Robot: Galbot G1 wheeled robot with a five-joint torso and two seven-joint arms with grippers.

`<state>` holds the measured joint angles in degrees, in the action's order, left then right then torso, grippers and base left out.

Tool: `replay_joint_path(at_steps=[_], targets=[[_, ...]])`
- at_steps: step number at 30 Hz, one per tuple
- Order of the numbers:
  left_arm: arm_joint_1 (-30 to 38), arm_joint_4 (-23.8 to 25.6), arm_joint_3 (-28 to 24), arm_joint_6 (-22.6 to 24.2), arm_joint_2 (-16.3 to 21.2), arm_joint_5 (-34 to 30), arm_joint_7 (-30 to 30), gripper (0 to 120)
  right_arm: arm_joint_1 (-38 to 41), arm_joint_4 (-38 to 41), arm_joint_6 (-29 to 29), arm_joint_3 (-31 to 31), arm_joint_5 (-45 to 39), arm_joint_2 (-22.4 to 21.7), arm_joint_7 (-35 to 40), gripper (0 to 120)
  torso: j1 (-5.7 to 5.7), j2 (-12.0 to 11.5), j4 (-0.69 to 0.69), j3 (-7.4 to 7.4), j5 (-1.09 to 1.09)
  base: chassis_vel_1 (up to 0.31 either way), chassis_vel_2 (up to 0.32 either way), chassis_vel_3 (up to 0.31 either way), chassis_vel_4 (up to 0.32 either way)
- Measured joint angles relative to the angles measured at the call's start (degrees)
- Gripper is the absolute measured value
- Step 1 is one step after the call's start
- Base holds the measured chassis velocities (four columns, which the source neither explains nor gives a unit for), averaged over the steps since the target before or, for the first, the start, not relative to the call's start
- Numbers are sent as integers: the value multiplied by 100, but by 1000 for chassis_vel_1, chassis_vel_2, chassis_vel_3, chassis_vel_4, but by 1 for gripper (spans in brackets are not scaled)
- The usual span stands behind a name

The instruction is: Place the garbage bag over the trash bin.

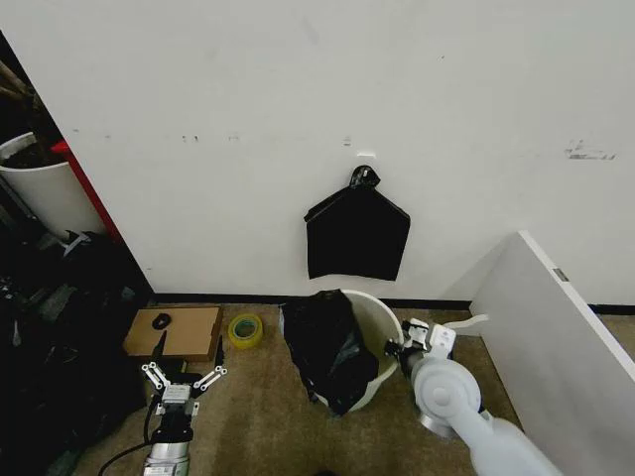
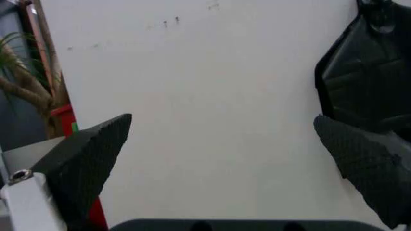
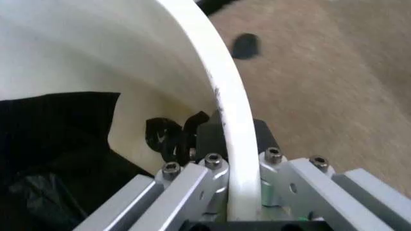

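Lower centre of head view: my right gripper (image 1: 397,349) clamps rim of round white plastic trash bin (image 1: 382,319); crinkly black garbage bag (image 1: 325,347) drapes left rim, half fitted. Left gripper (image 1: 183,379) spread, lower left. Next, I judge: stretch bag around rim.

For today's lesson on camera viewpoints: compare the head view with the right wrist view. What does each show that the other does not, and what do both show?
Head view alone: the whole scene. The left gripper is open, well above the floor near a cardboard box and a tape roll, and a flat black bundle hangs on the wall.

Right wrist view alone: the close contact. The right gripper straddles the rim of the trash bin, one finger inside, one outside.

Both: the white trash bin and the black garbage bag draped over part of its rim and into it.
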<state>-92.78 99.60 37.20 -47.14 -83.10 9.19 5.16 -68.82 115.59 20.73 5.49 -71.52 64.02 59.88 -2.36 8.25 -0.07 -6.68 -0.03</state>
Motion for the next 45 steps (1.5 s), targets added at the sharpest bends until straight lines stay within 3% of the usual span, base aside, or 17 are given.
replay_joint_path(at_steps=[8,23,33,38,42,45], targets=[[-69,75,28,1,151,1,85,100,-782,-41,-357,313,502,407,-1,0,0,0,-2,0,0,0,0,0,0],[-64,98,16,0,248,48,142,100,-1037,0,-607,417,687,827,128,0,0,0,0,-1,-1,0,0,0,0],[69,-91,-19,0,242,101,128,100,-1349,254,-838,376,771,829,131,36,0,0,-1,0,0,0,0,0,0],[111,-167,-12,1,244,111,112,100,-1459,492,-1206,394,1308,699,41,54,0,0,-1,0,1,0,0,0,0],[172,-224,-14,1,202,172,90,100,-1495,882,-1485,403,2287,366,-685,71,0,0,-2,0,1,0,0,0,0],[193,-240,-20,2,172,213,79,100,-1477,1106,-1294,387,2275,112,-1202,79,0,0,-2,0,1,0,0,0,0]])
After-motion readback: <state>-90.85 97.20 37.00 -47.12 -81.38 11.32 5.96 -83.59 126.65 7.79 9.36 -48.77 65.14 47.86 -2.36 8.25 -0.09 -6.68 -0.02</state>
